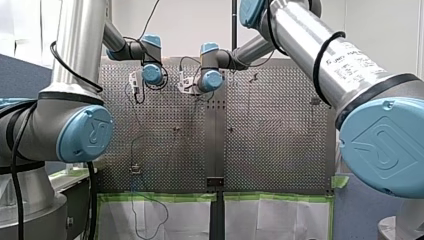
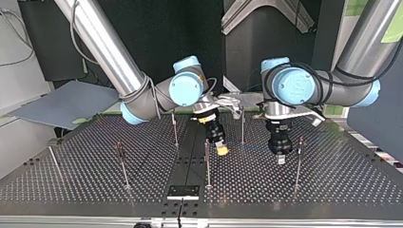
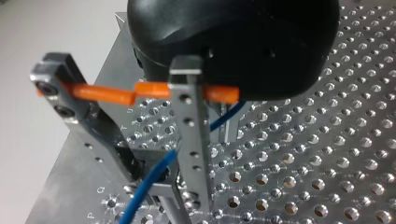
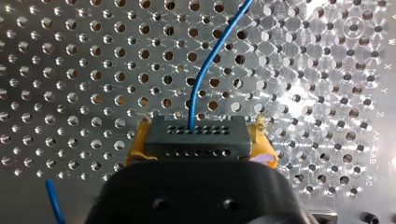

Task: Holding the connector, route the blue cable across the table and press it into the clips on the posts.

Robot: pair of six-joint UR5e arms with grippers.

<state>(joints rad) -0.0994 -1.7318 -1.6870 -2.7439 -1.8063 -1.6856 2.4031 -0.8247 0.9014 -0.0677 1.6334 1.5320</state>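
Perforated table [image 2: 332, 190], with thin posts [image 2: 242, 126] standing on it. Near its middle, my right gripper [image 2: 221, 150] is closed: its yellow pads [image 4: 137, 142] clamp the two ends of the black connector [image 4: 196, 137]. The blue cable [image 4: 205, 70] leaves the connector's face and runs across the table. Toward one side, my left gripper [image 2: 281, 160] is beside the metal clip of a post, near the cable.

Silver-tubed arms [image 1: 80, 35] carry light-blue joint caps [image 1: 86, 134] and black cables [image 1: 317, 62]. Yellow pads [image 4: 137, 144] tip my right gripper [image 2: 221, 150]; an orange bar [image 3: 107, 93] crosses the clip of a post by my left gripper [image 2: 280, 160].
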